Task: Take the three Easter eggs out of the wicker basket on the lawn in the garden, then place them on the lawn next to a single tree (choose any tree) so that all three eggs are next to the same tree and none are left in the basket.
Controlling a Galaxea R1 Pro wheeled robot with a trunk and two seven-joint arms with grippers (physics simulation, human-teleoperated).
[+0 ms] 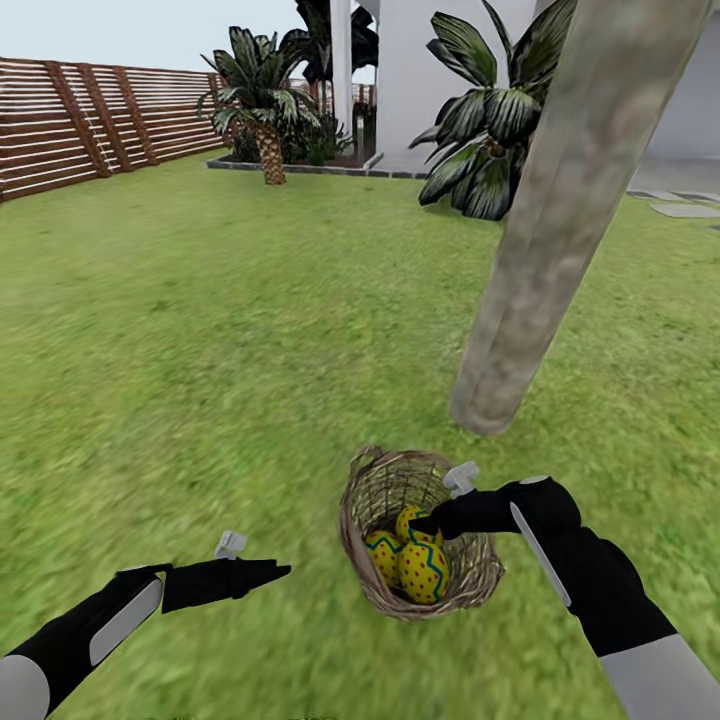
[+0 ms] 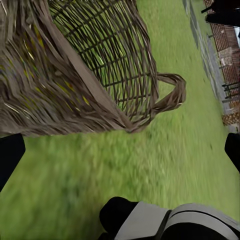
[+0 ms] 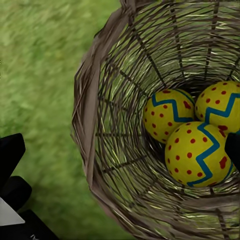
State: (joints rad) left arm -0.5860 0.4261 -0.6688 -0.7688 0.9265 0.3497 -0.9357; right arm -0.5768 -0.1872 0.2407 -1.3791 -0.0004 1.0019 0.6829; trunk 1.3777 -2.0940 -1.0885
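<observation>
Reaching into wicker basket [image 1: 470,585], right tool [image 1: 425,523] (eggs [image 3: 195,155] inside).

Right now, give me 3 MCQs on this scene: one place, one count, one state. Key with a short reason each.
1. Where does the wicker basket stand?
A. on the stone path
B. on the lawn near the tree trunk
C. against the fence

2. How many Easter eggs lie in the basket?
A. one
B. two
C. three

3. What is the right gripper doing?
A. reaching over the basket's rim, holding nothing
B. carrying an egg toward the trunk
C. gripping the basket's handle

Key: 1 B, grass surrounds the basket and the trunk rises just behind it. 2 C, the right wrist view shows three yellow eggs together. 3 A, the head view shows its fingers above the eggs, all eggs lying inside.
</observation>
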